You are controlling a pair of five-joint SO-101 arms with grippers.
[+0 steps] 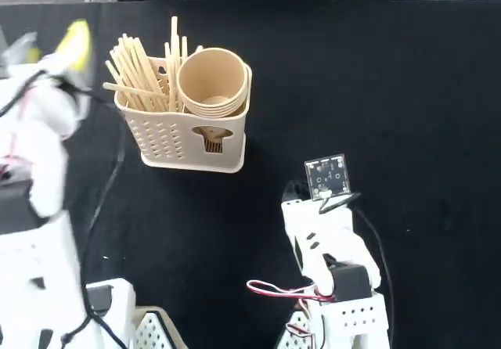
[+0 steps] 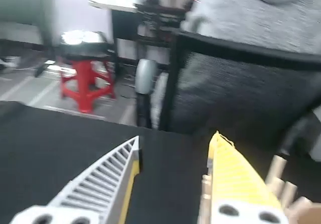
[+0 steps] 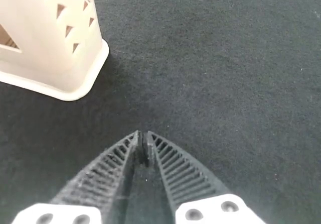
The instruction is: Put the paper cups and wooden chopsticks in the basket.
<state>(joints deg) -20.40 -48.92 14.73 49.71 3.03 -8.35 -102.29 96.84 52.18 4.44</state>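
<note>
1. The basket (image 1: 168, 142) is standing on the black table (image 1: 391, 91).
2. The wooden chopsticks (image 1: 141, 71) are leaning in one compartment of it, and the stacked paper cups (image 1: 213, 83) are sitting in the other.
3. The left gripper (image 2: 173, 151) is hovering near the chopstick side, jaws spread, grasping nothing.
4. The right gripper (image 3: 144, 141) is sitting low over the table near a basket corner, jaws pressed together, empty.
</note>
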